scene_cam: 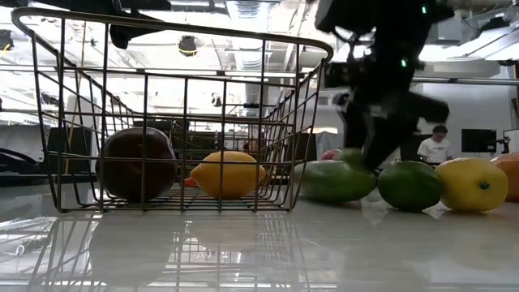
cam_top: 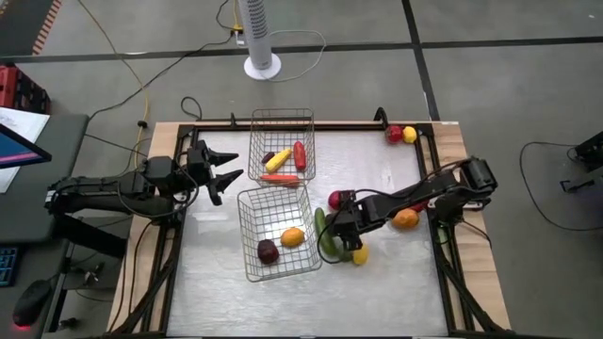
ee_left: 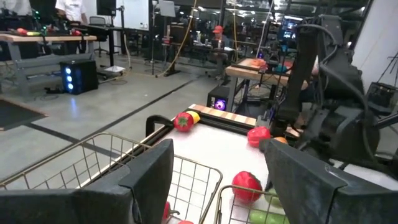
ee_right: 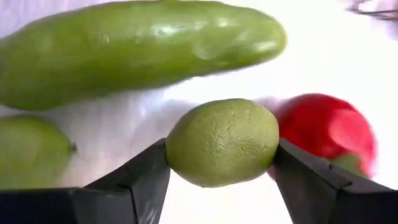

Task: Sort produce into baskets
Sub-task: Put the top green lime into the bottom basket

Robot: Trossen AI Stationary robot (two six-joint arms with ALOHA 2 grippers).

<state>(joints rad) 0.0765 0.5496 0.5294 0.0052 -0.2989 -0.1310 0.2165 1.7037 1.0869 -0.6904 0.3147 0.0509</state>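
- Right wrist view shows the right gripper (ee_right: 221, 165) with its jaws pressed on both sides of a small round green lime with rough skin (ee_right: 222, 142), so the fruit is gripped at its widest part; I judge this is the piece being taken for sorting now.
- Just beside the lime lie a long smooth green cucumber (ee_right: 137, 50), a second green round fruit (ee_right: 31, 158) and a red round piece (ee_right: 326, 134). They are close together, so the jaws must take only the lime without pushing these neighbours.
- High view places this group just beside the near silver wire-grid basket (cam_top: 247, 247), on its right side, on the pale shiny surface (cam_top: 377, 282). This near basket already holds a dark purple round piece (cam_top: 268, 250) and an orange-yellow oval fruit (cam_top: 293, 236), so it seems to be the one for fruits.
- Behind the near basket stands the far silver wire-grid basket (cam_top: 256, 141), touching it or almost touching. It holds a long red chilli (cam_top: 300, 155), an orange carrot (cam_top: 280, 177) and other pieces.
- Left gripper (cam_top: 221, 168) waits to the left of the near basket, jaws wide open and holding nothing, probably to leave room for the right arm.
- Well apart from the near basket, at the far right corner of the surface, a red piece (cam_top: 394, 134) and a yellow piece (cam_top: 409, 134) are not yet sorted.
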